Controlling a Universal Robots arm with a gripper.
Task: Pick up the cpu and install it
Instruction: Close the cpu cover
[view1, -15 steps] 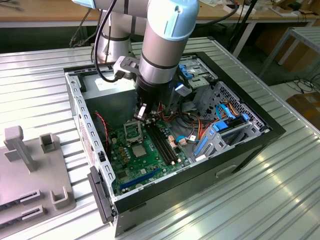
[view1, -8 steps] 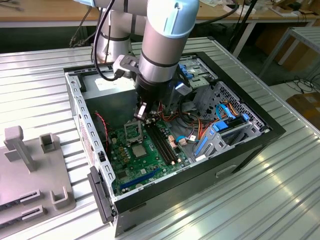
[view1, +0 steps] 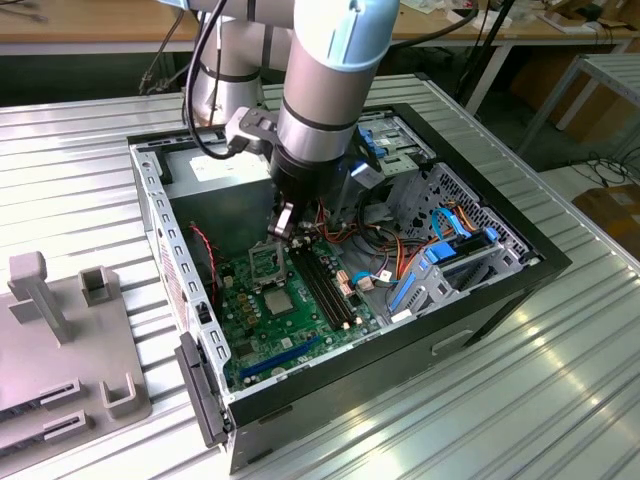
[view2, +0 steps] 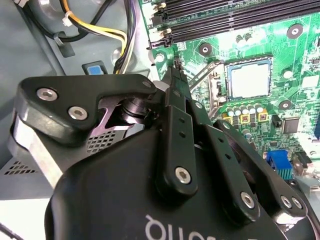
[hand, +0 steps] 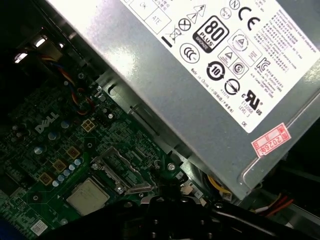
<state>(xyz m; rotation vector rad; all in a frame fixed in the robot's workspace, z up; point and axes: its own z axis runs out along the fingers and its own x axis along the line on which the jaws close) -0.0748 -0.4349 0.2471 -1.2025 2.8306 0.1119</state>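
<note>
Arm lowered steeply into open computer case (view1: 520, 270) on ribbed metal desk (view1: 560, 400). Gripper (view1: 281, 226) held just above green motherboard (view1: 300, 330), beside black memory slots (view1: 325, 285). Jaws seen closed to narrow tip, nothing gripped. Cpu (view1: 276, 301) (view2: 248, 80) (hand: 88, 196) lying flat on motherboard, in open socket (hand: 121, 167). Fingertips partly hidden by gripper body.

1. In the exterior view, bright daylight glares off the ribbed metal table (view1: 560, 400); the computer case (view1: 500, 300) interior beside it is shadowed.
2. In the second wrist view, glare washes out the motherboard (view2: 260, 40) near the memory slots (view2: 235, 15).
3. In the first wrist view, the power supply (hand: 200, 75) is evenly lit; areas below it are dim.
</note>
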